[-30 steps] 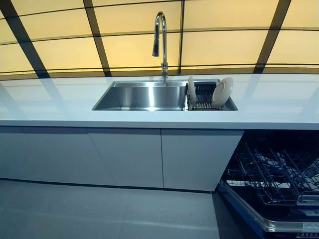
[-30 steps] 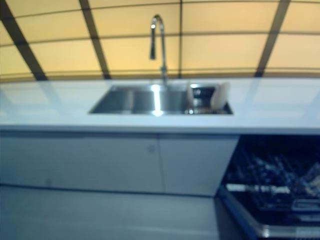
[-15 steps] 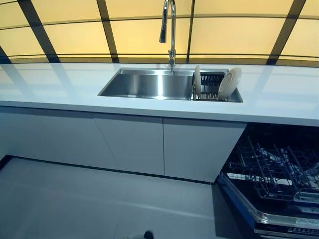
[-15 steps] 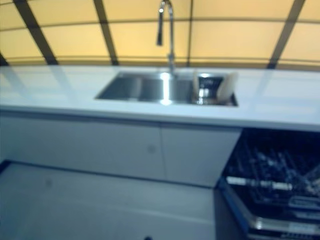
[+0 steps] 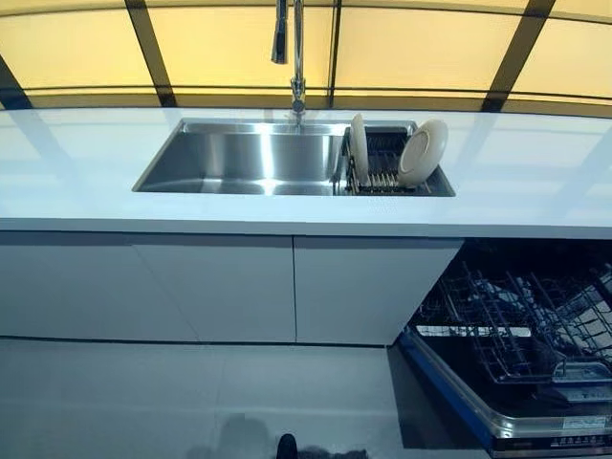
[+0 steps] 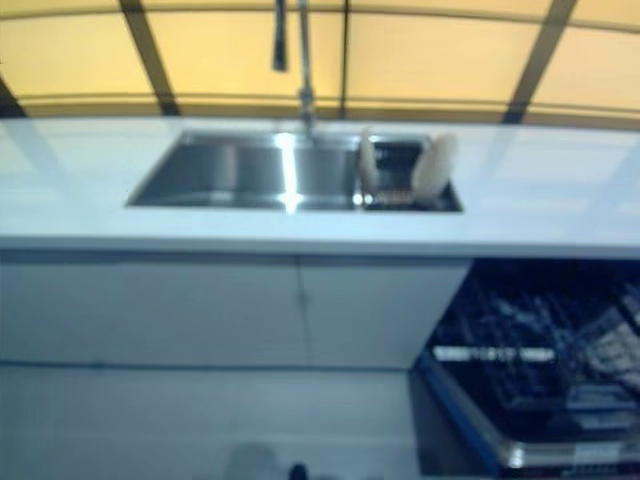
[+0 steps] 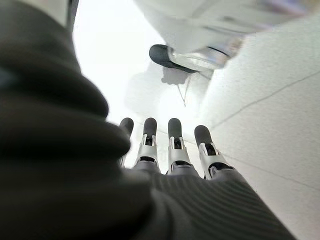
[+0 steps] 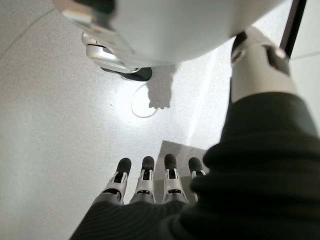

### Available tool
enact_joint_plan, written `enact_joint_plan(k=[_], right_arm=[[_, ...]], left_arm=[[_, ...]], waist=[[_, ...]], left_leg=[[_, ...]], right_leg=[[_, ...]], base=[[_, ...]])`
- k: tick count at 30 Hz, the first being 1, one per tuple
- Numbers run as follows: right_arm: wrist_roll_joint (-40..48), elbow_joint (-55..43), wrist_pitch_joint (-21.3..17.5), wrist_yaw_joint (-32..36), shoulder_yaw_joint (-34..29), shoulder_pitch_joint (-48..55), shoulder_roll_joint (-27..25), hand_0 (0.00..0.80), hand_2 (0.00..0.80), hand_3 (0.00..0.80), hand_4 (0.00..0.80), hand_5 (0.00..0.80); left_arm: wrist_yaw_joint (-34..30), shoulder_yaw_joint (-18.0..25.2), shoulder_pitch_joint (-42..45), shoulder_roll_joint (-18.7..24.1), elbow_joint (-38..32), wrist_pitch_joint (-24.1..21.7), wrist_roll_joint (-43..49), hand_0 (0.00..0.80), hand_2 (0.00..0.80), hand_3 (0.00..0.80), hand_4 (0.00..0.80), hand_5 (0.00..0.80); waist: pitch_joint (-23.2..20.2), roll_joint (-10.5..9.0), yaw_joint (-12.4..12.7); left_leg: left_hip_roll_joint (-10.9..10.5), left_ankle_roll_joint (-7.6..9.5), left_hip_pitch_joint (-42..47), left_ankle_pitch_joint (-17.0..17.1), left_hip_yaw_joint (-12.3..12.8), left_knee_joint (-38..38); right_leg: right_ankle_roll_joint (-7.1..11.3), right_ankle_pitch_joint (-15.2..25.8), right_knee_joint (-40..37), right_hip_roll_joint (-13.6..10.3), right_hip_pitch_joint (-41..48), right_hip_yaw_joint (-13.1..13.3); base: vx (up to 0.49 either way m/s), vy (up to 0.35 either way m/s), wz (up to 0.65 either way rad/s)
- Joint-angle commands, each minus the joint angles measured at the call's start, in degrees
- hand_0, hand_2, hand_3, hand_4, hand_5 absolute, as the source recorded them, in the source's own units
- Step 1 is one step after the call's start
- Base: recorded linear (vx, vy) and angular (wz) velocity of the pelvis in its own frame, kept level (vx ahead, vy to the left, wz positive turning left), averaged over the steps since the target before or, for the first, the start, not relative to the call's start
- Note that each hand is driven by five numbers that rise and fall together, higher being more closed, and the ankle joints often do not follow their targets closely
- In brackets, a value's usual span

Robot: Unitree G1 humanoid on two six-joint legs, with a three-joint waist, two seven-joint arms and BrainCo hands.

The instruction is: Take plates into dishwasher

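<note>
A white counter (image 5: pixel 105 182) holds a steel sink (image 5: pixel 239 158); the open dishwasher (image 5: pixel 516 344) stands lower right. Two plates (image 5: pixel 423 151) stand upright in the sink's rack (image 5: pixel 382 172) (untouched). The left hand (image 7: pixel 170 150) and right hand (image 8: pixel 145 185) hang straight-fingered, empty.

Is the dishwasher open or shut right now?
Open. The dishwasher has its door dropped down below the counter, and the lower wire rack stands exposed, pulled out over the door.

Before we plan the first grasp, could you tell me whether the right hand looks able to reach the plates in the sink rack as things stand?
Probably not yet: the right hand hangs open over the floor, while the plates stand in the rack across the counter.
</note>
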Motion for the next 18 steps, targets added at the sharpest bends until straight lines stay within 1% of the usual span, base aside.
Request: enact_joint_plan(k=[1, 3, 4, 6, 8, 10, 11, 12, 13, 14, 15, 16, 17, 18], right_arm=[[0.36, -0.09, 0.96, 0.16, 1.61, 0.35, -0.10, 0.000, 0.000, 0.000, 0.000, 0.000], [0.37, -0.45, 1.33, -0.12, 1.13, 0.55, -0.07, 0.000, 0.000, 0.000, 0.000, 0.000], [0.58, -0.56, 1.39, -0.36, 0.83, 0.68, -0.15, 0.000, 0.000, 0.000, 0.000, 0.000], [0.83, -0.53, 1.72, -0.79, -0.04, 0.78, -0.37, 0.000, 0.000, 0.000, 0.000, 0.000], [1.94, -0.31, 2.00, -1.33, -1.42, 0.88, -0.38, 0.000, 0.000, 0.000, 0.000, 0.000], [3.56, 0.08, 1.56, -1.62, -3.09, 1.09, -0.27, 0.000, 0.000, 0.000, 0.000, 0.000], [3.73, 0.15, 1.51, -1.41, -4.14, 1.16, -0.13, 0.000, 0.000, 0.000, 0.000, 0.000], [3.14, -0.07, 1.63, -1.55, -4.79, 1.22, -0.02, 0.000, 0.000, 0.000, 0.000, 0.000], [2.25, -0.49, 1.50, -1.73, -4.97, 1.39, -0.04, 0.000, 0.000, 0.000, 0.000, 0.000], [2.25, -0.77, 1.04, -1.62, -4.99, 1.59, -0.14, 0.000, 0.000, 0.000, 0.000, 0.000], [2.82, -0.91, 0.52, -1.77, -4.96, 1.72, -0.30, 0.000, 0.000, 0.000, 0.000, 0.000], [3.76, -1.09, 0.12, -2.25, -4.55, 1.85, -0.46, 0.000, 0.000, 0.000, 0.000, 0.000], [5.09, -1.16, -0.30, -2.56, -4.17, 1.78, -0.66, 0.000, 0.000, 0.000, 0.000, 0.000], [6.89, -1.17, -0.54, -2.61, -3.87, 1.55, -0.94, 0.000, 0.000, 0.000, 0.000, 0.000]], left_arm=[[-1.00, -2.20, -0.89, -4.72, 1.86, -0.22, 2.16, 0.000, 0.000, 0.000, 0.000, 0.000], [-0.41, -1.92, -0.29, -5.21, 2.44, 0.14, 2.05, 0.000, 0.000, 0.000, 0.000, 0.000], [-0.13, -1.49, 0.20, -5.23, 2.54, 0.25, 2.24, 0.000, 0.000, 0.000, 0.000, 0.000], [-0.11, -0.64, 0.79, -5.06, 2.81, 1.07, 3.00, 0.000, 0.000, 0.000, 0.000, 0.000], [0.15, -0.05, 0.92, -4.87, 3.38, 1.32, 2.89, 0.000, 0.000, 0.000, 0.000, 0.000], [-0.02, 0.64, 0.49, -4.54, 3.77, 1.12, 3.51, 0.000, 0.000, 0.000, 0.000, 0.000], [-0.07, 0.77, 0.33, -4.32, 3.80, 0.85, 4.13, 0.000, 0.000, 0.000, 0.000, 0.000], [-0.14, 0.59, 0.17, -3.96, 3.67, 0.67, 4.58, 0.000, 0.000, 0.000, 0.000, 0.000], [-0.31, 0.03, -0.07, -3.55, 3.65, 0.63, 4.99, 0.000, 0.000, 0.000, 0.000, 0.000], [-0.41, -0.52, -0.25, -3.12, 3.63, 0.83, 5.49, 0.000, 0.000, 0.000, 0.000, 0.000], [-0.49, -0.82, -0.49, -2.60, 3.51, 1.12, 6.30, 0.000, 0.000, 0.000, 0.000, 0.000], [-0.70, -0.85, -0.96, -2.01, 3.43, 1.43, 7.04, 0.000, 0.000, 0.000, 0.000, 0.000], [-0.98, -0.83, -1.36, -1.57, 3.33, 1.65, 7.52, 0.000, 0.000, 0.000, 0.000, 0.000], [-1.50, -1.02, -1.83, -1.19, 3.40, 1.68, 7.56, 0.000, 0.000, 0.000, 0.000, 0.000]], waist=[[-3.06, 1.80, 1.24], [-3.18, 1.51, 1.31], [-3.15, 1.42, 1.33], [-3.40, 1.27, 1.38], [-4.18, 0.98, 1.23], [-5.09, 0.61, 0.92], [-5.68, 0.17, 0.70], [-6.20, -0.13, 0.54], [-6.57, -0.35, 0.00], [-6.56, -0.46, -0.52], [-6.18, -0.18, -1.16], [-5.30, 0.63, -1.40], [-4.64, 1.45, -1.52], [-4.11, 2.61, -1.52]], left_leg=[[-1.88, -0.75, -9.86, -1.89, -0.59, 3.62], [-1.99, -0.65, -10.90, -3.21, -0.01, 7.53], [-1.99, -0.56, -11.43, -4.15, 0.71, 10.30], [-2.00, 0.12, -11.57, -6.87, 1.78, 13.03], [-2.36, 0.98, -11.22, -9.56, 2.52, 15.09], [-2.75, 1.94, -9.91, -11.00, 3.17, 15.15], [-3.57, 3.08, -7.85, -11.11, 3.08, 13.58], [-4.53, 4.18, -5.12, -10.72, 2.81, 10.74], [-5.64, 5.18, -3.25, -10.39, 2.30, 8.05], [-6.39, 5.76, -1.88, -10.10, 2.05, 6.31], [-6.65, 6.09, -0.46, -9.66, 1.82, 5.05], [-6.10, 6.06, 1.27, -9.30, 1.34, 4.23], [-5.23, 5.73, 2.37, -8.69, 1.14, 3.53], [-3.78, 5.04, 3.32, -7.90, 1.21, 3.15]], right_leg=[[-1.37, 2.51, -2.67, 1.92, 4.91, -1.49], [-1.21, 2.47, -3.15, 1.29, 5.66, -1.67], [-1.05, 2.17, -2.80, 0.80, 6.00, -1.93], [-0.39, 1.42, -1.58, -0.24, 6.49, -2.65], [0.86, 0.87, 1.20, -1.57, 7.01, -3.49], [2.10, 0.95, 5.26, -2.78, 7.33, -4.67], [3.81, 4.40, 11.14, -4.37, 6.29, -5.75], [5.09, 9.39, 18.75, -6.49, 3.49, -6.39], [5.73, 13.66, 29.77, -8.68, -1.57, -6.28], [5.99, 16.36, 37.64, -8.99, -6.88, -4.52], [5.51, 17.81, 42.06, -8.58, -12.46, -2.86], [4.50, 17.15, 42.29, -8.19, -16.90, -2.74], [3.60, 15.48, 39.27, -7.44, -18.98, -3.18], [2.70, 13.26, 31.99, -6.21, -19.80, -4.26]], base=[[0.159, -0.022, 0.10], [0.180, 0.001, 0.08], [0.220, 0.030, 0.01], [0.262, 0.071, 0.02], [0.329, 0.122, -0.04], [0.383, 0.137, 0.01], [0.419, 0.181, -0.01], [0.375, 0.220, -0.07], [0.284, 0.224, -0.10], [0.199, 0.205, -0.07], [0.150, 0.171, 0.03], [0.124, 0.120, 0.12], [0.129, 0.039, 0.20], [0.150, -0.063, 0.28]])
